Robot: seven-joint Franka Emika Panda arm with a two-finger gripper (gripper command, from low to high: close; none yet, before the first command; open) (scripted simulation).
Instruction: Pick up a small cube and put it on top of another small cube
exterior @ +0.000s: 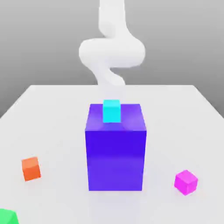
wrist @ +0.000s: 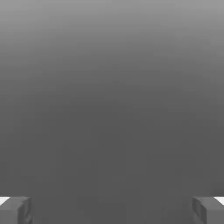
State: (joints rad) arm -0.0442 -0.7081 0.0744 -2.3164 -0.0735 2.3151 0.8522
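A plain white table (exterior: 52, 113) stretches under a grey, featureless backdrop. At its middle stands a big blue-purple block (exterior: 115, 153) with a cyan cube (exterior: 111, 110) resting on its top face near the middle. The white arm (exterior: 111, 52) rises behind the block, on the far side of the table. In the hand view the gripper (wrist: 112, 210) has its two fingertips (wrist: 15, 210) standing wide apart at opposite edges, with nothing between them and only grey beyond. The small magenta-pink cube (exterior: 186, 182) sits on the table near the front, to the exterior view's right of the block and well apart from it. An orange cube (exterior: 31, 169) lies near the front on the exterior view's left, and a green thing (exterior: 6, 217) peeks in at the near left corner. The pink cube lies nearer the camera than the arm and off to the right, so the hand probably has to travel forward past the block and descend onto it; being a cube, it offers no long axis to align with.
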